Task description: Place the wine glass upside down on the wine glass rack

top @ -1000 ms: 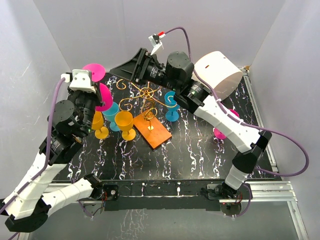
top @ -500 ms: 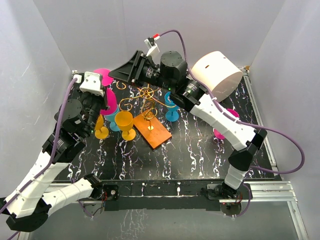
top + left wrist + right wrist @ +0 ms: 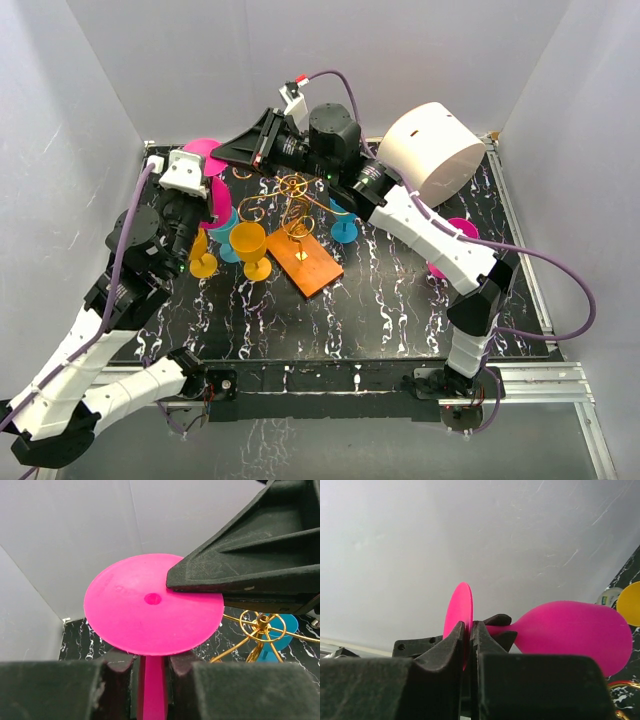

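Right wrist, magenta wine glass [image 3: 570,630], bulbous bowl

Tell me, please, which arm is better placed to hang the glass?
Probably right: the right gripper pinches the wine glass by its foot near the wine glass rack; the left gripper occupies the stem.

Bright, even lighting; soft shadows; near jaws blurred.
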Robot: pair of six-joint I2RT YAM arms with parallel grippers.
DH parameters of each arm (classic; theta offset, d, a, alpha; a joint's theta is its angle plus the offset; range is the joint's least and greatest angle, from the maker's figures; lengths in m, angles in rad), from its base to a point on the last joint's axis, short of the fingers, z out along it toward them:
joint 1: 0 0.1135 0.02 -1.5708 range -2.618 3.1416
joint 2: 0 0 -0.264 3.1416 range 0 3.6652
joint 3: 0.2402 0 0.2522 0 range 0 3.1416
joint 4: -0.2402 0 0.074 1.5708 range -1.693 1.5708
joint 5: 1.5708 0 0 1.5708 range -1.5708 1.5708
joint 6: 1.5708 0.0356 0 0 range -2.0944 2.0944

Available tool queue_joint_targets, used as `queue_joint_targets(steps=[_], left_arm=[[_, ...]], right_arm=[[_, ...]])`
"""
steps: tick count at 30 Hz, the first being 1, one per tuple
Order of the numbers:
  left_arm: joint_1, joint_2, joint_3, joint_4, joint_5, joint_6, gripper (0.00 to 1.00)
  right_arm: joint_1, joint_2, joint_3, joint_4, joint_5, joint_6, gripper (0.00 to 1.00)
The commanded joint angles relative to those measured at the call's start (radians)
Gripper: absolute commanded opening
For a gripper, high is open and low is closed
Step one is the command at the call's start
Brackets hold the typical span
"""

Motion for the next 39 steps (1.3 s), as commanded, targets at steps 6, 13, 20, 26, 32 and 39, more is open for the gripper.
queue_joint_targets(steps=[6,13,20,26,32,39], left_arm=[[-0.002,-0.031,0.068,-0.097,-0.018,-0.108,0.54],[-0.003,-0.081,0.127,-0.276,0.042,-0.395,0.70],[-0.002,-0.106,0.181,-0.327,-0.047,-0.736,0.74],[-0.003,-0.072,0.212,-0.343,-0.135,-0.929,0.79],[-0.003,0.038,0.231,-0.304,-0.075,-0.886,0.81],[-0.003,0.004,0.155,-0.134,-0.127,-0.917,0.82]], right_arm=[[0.009,-0.013,-0.015,0.180,0.018,0.052,0.00],[0.009,0.017,-0.011,0.280,0.094,0.054,0.00],[0.005,0.058,-0.008,0.359,0.104,0.058,0.00],[-0.008,0.060,-0.046,0.427,0.075,0.073,0.00],[-0.019,0.037,-0.095,0.460,0.042,0.074,0.00],[-0.045,-0.006,-0.193,0.522,0.013,0.109,0.00]])
